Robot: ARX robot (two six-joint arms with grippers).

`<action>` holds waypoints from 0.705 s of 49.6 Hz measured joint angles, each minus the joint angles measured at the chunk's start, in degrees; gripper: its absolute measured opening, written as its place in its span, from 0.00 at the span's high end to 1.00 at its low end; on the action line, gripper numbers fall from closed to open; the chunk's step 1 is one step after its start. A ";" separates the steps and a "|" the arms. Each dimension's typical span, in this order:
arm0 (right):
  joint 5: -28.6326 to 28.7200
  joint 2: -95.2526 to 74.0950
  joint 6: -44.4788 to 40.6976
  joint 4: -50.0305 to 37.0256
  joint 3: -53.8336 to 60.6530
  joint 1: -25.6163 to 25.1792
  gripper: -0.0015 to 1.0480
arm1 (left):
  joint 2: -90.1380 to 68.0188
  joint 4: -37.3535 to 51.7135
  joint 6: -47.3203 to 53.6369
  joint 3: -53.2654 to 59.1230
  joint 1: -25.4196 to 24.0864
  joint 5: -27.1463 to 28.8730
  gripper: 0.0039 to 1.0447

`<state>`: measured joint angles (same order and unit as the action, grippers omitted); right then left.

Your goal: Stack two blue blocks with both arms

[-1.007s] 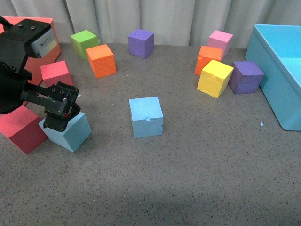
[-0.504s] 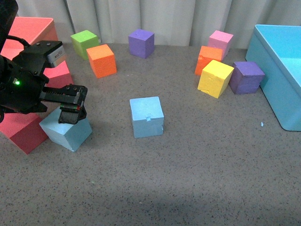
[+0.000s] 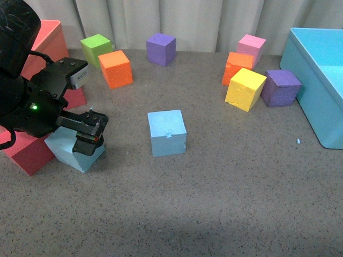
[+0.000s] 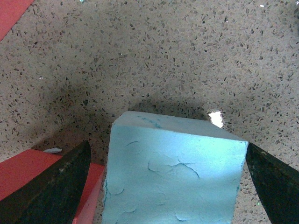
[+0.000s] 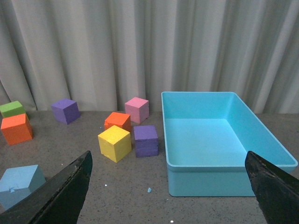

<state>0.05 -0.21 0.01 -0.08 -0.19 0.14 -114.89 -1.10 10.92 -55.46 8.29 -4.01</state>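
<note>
Touching the blue block [image 3: 68,152] toward the table's left edge, a red block [image 3: 27,152] is lodged alongside; the left gripper [image 3: 88,140] is spread wide astride it, the right gripper [image 5: 168,154] wide, empty.

I work in what looks like a robot test lab. A pale pleated curtain [image 3: 203,21] screens off my speckled grey tabletop [image 3: 225,203], which carries bright foam cubes [image 3: 245,88] and a turquoise bin [image 3: 308,96].

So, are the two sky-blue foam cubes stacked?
No, the central sky-blue cube sits alone; the other sky-blue cube lies under the left gripper.
</note>
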 joint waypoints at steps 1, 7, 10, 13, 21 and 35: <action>0.00 0.00 0.00 0.00 0.00 0.00 0.09 | -0.07 0.00 0.04 -0.07 0.00 -0.02 0.06; 0.02 0.00 0.00 0.00 0.00 0.00 0.09 | -0.11 -0.35 0.85 -0.07 0.07 0.74 0.26; 0.00 0.00 0.00 0.00 0.00 0.00 0.09 | -0.09 -0.37 0.83 -0.07 0.13 0.57 0.33; 0.02 0.00 0.00 0.00 0.00 0.00 0.09 | -0.04 -0.46 0.81 -0.07 0.31 0.44 0.39; 0.02 0.00 0.00 0.00 0.00 0.00 0.09 | 1.60 -0.52 -1.77 -0.07 1.36 -0.33 0.52; 0.02 0.00 0.00 0.00 0.00 0.00 0.09 | 5.88 -6.80 -21.51 -6.60 6.95 5.77 0.57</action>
<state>0.08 -0.21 0.01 -0.08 -0.19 0.14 -109.01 -7.90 -10.59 -62.06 15.25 1.76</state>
